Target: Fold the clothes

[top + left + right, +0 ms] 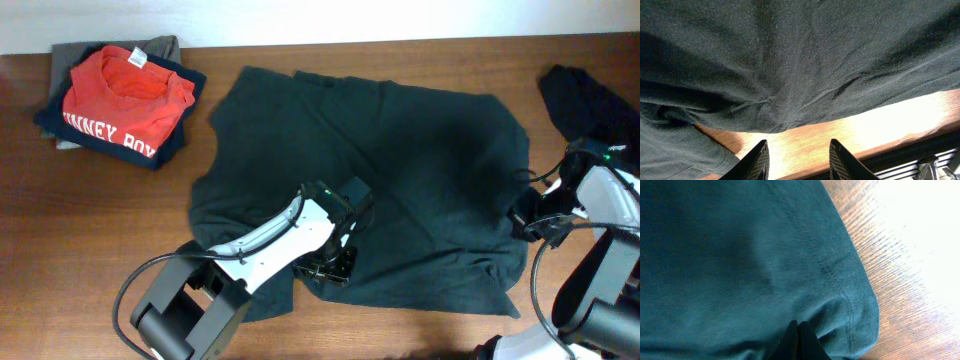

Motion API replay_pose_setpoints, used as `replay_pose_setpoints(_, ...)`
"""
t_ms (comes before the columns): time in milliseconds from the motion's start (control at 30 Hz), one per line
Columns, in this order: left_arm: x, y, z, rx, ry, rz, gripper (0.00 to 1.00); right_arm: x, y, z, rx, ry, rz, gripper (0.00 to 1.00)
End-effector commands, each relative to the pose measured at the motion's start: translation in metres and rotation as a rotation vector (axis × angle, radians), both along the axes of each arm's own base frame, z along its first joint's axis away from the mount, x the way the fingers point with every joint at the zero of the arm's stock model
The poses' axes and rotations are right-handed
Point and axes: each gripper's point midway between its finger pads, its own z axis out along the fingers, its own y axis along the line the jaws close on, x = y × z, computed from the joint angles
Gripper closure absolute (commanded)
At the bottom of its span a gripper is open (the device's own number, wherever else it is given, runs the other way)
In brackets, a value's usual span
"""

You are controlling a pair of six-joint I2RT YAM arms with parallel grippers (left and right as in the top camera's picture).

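The clothes here are chiefly a large dark charcoal shirt (380,170), lying spread and rumpled across the middle of the table. My left gripper (330,267) hovers over its near edge. In the left wrist view it (797,161) is open, with only bare wood between the fingers and the shirt (790,65) just beyond the tips. My right gripper (522,217) is at the shirt's right edge. In the right wrist view it (798,340) is shut, and the stitched hem (840,300) puckers around its tips.
A folded stack topped by a red shirt (125,95) sits at the back left. A black garment (585,95) lies bunched at the back right. The table's front edge (920,135) runs close behind my left gripper.
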Motion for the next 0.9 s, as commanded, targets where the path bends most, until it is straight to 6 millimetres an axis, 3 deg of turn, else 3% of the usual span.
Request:
replay_pose_setpoints(0,0.005,-0.001,0.005,-0.006,-0.026,-0.003,0.61,-0.009,-0.005,-0.010,-0.036,0.058,-0.026,0.96)
replay_pose_setpoints(267,0.005,-0.001,0.005,-0.006,-0.025,-0.003,0.61,-0.003,-0.020,-0.021,-0.109,0.052,-0.023,0.96)
replay_pose_setpoints(667,0.005,-0.001,0.005,-0.005,-0.025,-0.003,0.61,-0.004,-0.021,-0.068,-0.083,0.131,-0.065,0.96)
replay_pose_setpoints(867,0.005,-0.001,0.005,-0.005,-0.025,-0.003,0.60,0.009,-0.032,-0.079,-0.115,0.086,-0.112,0.96)
